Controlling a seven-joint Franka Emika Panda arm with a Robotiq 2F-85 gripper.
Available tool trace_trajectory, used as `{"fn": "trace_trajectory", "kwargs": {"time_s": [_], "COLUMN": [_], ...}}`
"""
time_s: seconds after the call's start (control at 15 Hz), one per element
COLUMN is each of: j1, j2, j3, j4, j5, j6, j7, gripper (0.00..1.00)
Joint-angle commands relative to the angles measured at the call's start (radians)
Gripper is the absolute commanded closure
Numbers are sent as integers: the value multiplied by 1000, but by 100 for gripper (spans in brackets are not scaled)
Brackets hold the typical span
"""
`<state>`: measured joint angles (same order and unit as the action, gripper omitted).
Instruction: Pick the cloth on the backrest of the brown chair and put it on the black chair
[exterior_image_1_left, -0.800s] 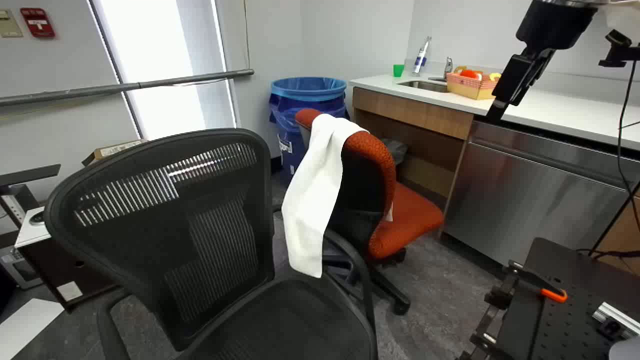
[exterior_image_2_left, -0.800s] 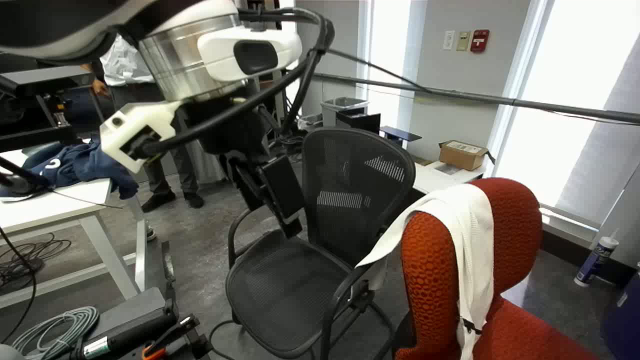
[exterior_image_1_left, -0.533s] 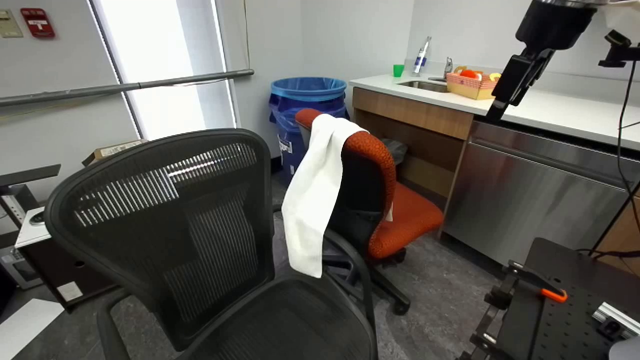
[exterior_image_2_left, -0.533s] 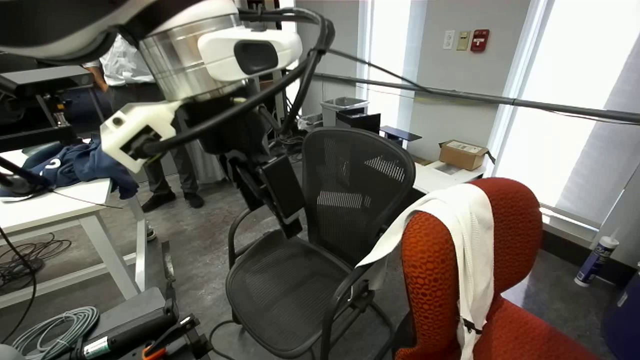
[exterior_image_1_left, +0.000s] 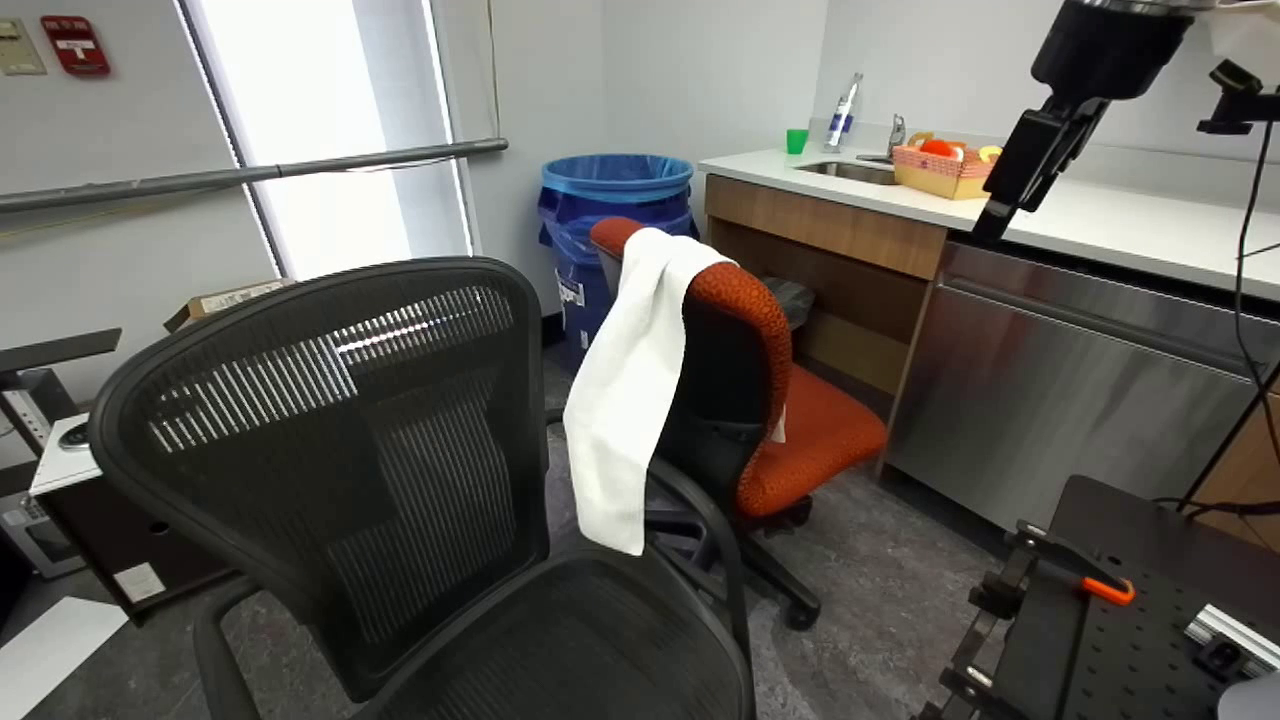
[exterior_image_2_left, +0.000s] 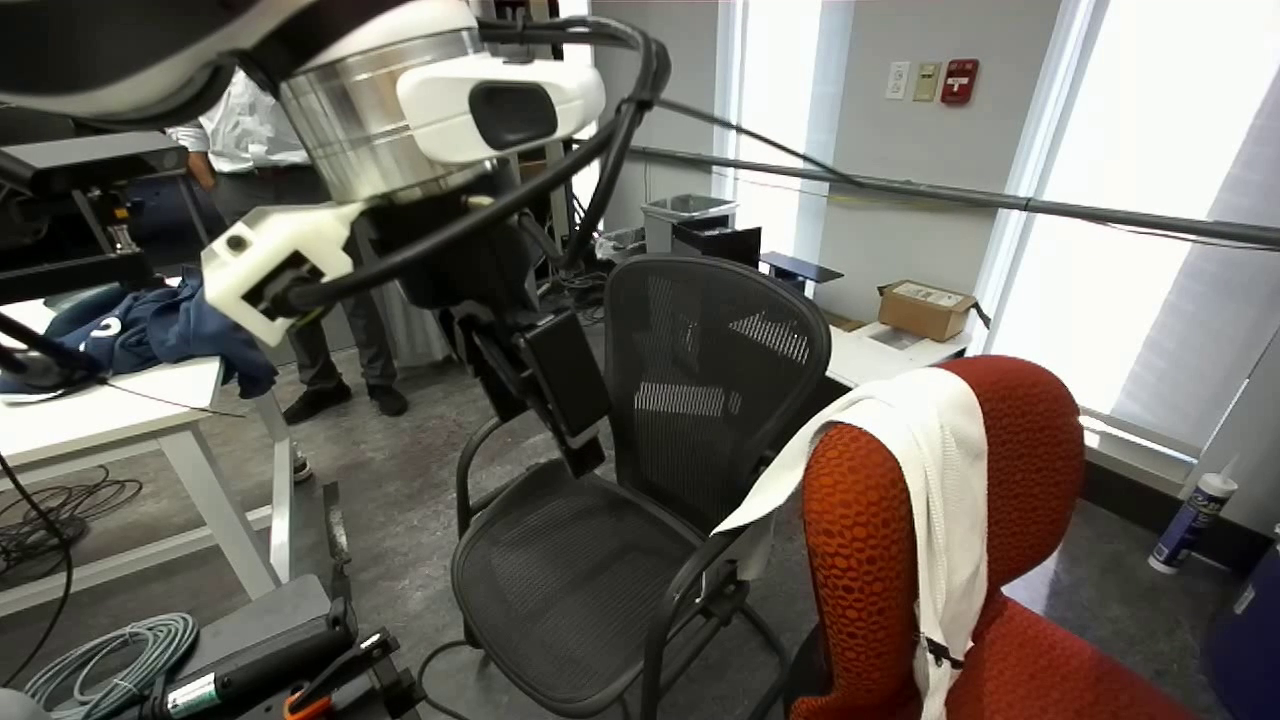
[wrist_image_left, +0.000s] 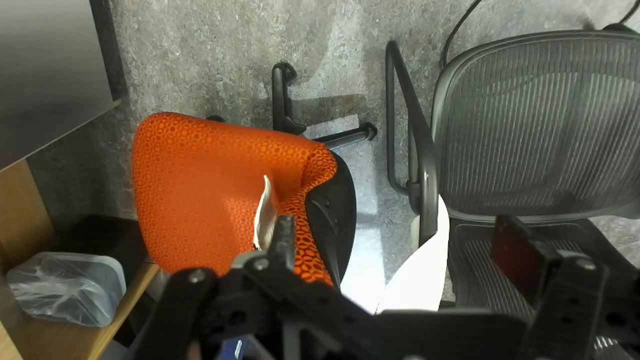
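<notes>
Cloth (exterior_image_1_left: 630, 400) drapes over the backrest (exterior_image_2_left: 1035, 470) of the brown chair (wrist_image_left: 200, 195), one white end down the front, another hanging behind, beside the armrest (wrist_image_left: 425, 170) of the black chair (exterior_image_1_left: 400, 500)! Mottled grey floor (wrist_image_left: 225, 60) runs beneath both. Across the room: bright window (exterior_image_1_left: 300, 120), blue bin (exterior_image_1_left: 615, 188), white counter (exterior_image_1_left: 1110, 220) with sink (exterior_image_1_left: 850, 175) and basket (exterior_image_1_left: 930, 186). And now the end effector (wrist_image_left: 400, 242): jaws spread wide, gripping nothing, tilted downward, apart from the cloth in both exterior views.
</notes>
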<state>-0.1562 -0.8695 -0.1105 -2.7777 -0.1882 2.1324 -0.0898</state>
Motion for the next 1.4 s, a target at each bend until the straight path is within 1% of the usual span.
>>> {"fn": "trace_trajectory", "kwargs": {"time_s": [0.0,0.2,0.33,0.73,1.0,1.33], "j1": [3,3,-7,-34,-10,-3], "j2": [31,100,178,475,671,888], "j3": [2,4,4,-22,-51,-45], "j4": [22,68,115,320,478,655], "j5": [-1,3,0,13,79,156], "j6": [22,65,115,243,294,348], "j7": [8,24,43,95,69,58], "gripper": [0,0,0,0,0,0]}}
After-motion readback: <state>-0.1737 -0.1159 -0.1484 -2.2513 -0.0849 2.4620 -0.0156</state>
